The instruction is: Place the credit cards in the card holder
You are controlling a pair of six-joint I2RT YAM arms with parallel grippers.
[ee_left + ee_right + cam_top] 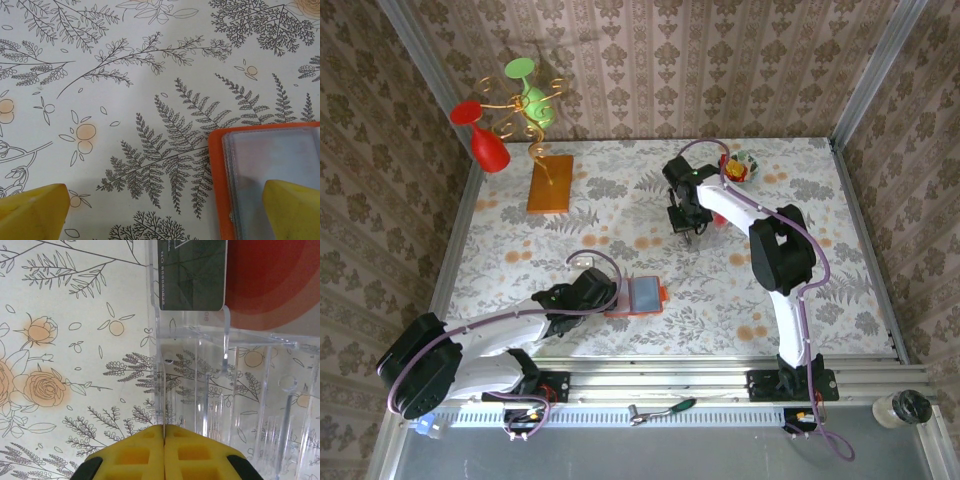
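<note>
Item one, far left: orange-brown board (pixel 550 183) with a gold wire stand, at the back of the tabletop (pixel 500 260).

Item two: left end effector (pixel 162 212), which I read as spread wide. One yellow finger (pixel 292 210) is over the card holder (pixel 220 170), the other over bare cloth. The card holder lies open and flat, toward the near side.

Item three: right end effector (pixel 164 442), pinched fully together at the wall of the clear compartment tray (pixel 225 390). It grips that thin wall.

Item four: one black credit card (pixel 192 275), at the tray's far end.

Left claw (pixel 162 212) spread wide; right claw (pixel 164 442) pinched fully together.
</note>
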